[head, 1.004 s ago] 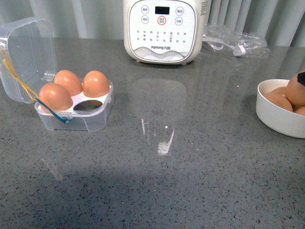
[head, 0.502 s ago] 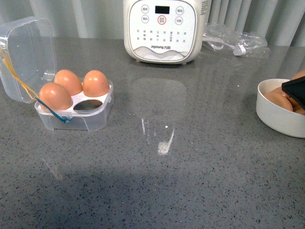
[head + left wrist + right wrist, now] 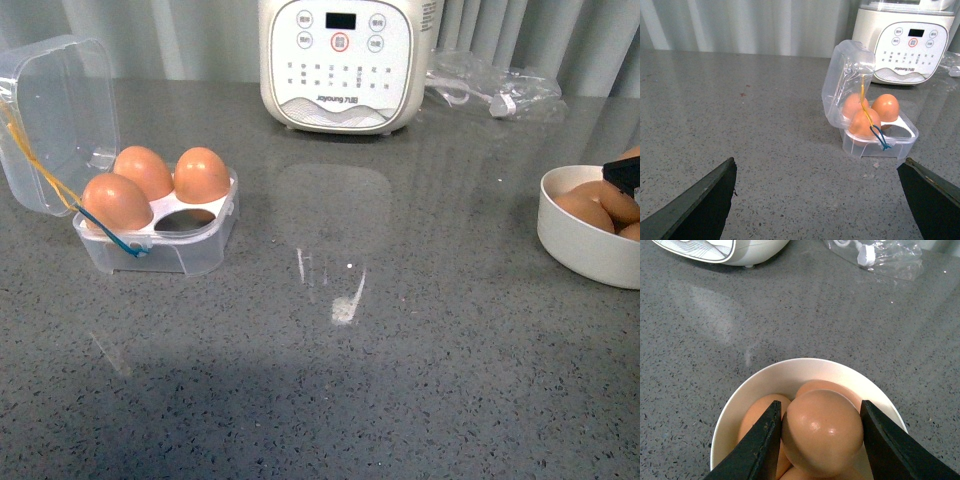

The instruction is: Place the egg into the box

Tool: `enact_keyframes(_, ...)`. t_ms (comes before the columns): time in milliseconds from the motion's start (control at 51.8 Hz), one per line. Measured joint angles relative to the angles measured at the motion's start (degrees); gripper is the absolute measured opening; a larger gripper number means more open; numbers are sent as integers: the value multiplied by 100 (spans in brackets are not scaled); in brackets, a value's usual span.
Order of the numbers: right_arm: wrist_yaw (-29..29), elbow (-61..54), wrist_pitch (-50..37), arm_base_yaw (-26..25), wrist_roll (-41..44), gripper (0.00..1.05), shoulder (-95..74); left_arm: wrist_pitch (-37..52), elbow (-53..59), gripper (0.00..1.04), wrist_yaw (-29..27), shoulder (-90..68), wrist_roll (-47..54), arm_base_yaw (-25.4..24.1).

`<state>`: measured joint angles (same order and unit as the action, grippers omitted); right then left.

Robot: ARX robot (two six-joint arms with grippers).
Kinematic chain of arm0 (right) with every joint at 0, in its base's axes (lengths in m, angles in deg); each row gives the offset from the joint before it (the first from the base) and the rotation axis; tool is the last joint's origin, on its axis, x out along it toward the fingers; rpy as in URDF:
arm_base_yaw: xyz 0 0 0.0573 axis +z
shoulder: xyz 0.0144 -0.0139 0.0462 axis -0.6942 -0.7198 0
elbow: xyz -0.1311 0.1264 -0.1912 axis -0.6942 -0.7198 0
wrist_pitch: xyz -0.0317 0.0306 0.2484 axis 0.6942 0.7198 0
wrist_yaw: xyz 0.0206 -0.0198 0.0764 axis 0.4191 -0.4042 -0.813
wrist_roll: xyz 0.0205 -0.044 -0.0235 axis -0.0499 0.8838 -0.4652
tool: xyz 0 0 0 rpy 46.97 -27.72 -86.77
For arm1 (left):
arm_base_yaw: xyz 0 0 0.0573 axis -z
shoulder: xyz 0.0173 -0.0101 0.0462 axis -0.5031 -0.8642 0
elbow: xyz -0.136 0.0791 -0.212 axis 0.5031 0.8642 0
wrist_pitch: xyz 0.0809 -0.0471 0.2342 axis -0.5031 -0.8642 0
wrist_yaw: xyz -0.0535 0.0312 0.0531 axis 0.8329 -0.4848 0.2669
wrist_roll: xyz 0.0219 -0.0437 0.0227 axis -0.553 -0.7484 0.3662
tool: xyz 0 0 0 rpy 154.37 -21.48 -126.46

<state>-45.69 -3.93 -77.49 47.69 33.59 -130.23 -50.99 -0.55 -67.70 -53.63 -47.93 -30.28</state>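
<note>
Orange-brown and smooth, the hen's egg (image 3: 822,432) is clamped at its widest part between the dark jaws of the right gripper (image 3: 820,407), just above the round white bowl (image 3: 790,365) of other brown eggs (image 3: 757,420), a hold judged secure for lifting. The small clear plastic four-hollow box (image 3: 190,255) stands well apart on the grey speckled desk (image 3: 400,350), hinged lid (image 3: 60,110) tipped back so its one vacant hollow (image 3: 185,220) lies open from above. The left gripper (image 3: 817,170) hangs near the box, jaws spread, empty.

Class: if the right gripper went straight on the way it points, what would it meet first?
The right gripper would probably meet the other eggs in the bowl, under the egg between its fingers; fingertips are out of view, so depth is unclear.
</note>
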Motion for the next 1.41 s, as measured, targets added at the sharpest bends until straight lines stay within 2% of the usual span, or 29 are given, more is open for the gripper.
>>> enact_keyframes(232, -55, 0, 260, -2, -131, 39, 289, 0, 0, 98, 0, 0, 0, 0)
enact_keyframes(463, -555, 378, 857, 203, -601, 39, 817, 0, 0, 98, 0, 0, -2, 0)
enact_keyframes(540, -1032, 721, 1255, 466, -831, 39, 883, 0, 0, 98, 0, 0, -2, 0)
enact_keyframes(695, -1617, 1292, 1587, 1010, -1187, 39, 625, 0, 0, 98, 0, 0, -2, 0)
enact_keyframes(1062, -1572, 2380, 1987, 2208, -804, 39, -664, 0, 0, 98, 0, 0, 0, 0)
enact_keyframes(1274, -1670, 2953, 2192, 2662, -627, 39, -1172, 0, 0, 98, 0, 0, 0, 0)
enact_keyframes(1409, -1672, 3189, 2284, 2778, -562, 39, -1355, 0, 0, 98, 0, 0, 0, 0)
